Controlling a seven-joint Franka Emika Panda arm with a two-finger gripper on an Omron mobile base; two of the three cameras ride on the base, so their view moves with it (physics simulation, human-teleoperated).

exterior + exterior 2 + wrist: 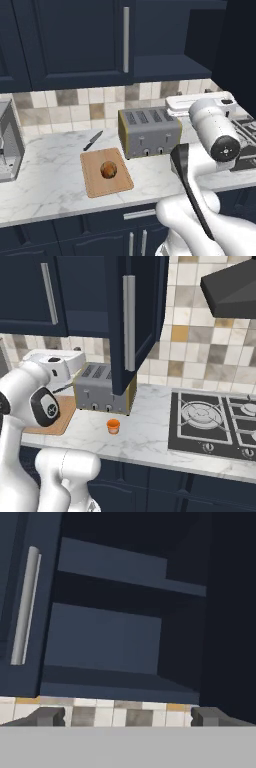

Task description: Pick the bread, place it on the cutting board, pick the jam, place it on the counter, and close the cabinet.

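Right base view. A small orange jam [113, 426] jar is seen standing upright on the marble counter [145, 438], just in front of a grey toaster [100, 388] and apart from it. The navy cabinet [90, 293] is shown above, one door [131, 321] swung outward over the toaster, its silver bar handle [129, 323] facing the camera. A corner of the cutting board [60, 416] is visible left of the toaster, partly hidden by the white arm [27, 401]. A black gas hob [215, 426] is set into the counter at right, beneath a dark extractor hood [232, 288].
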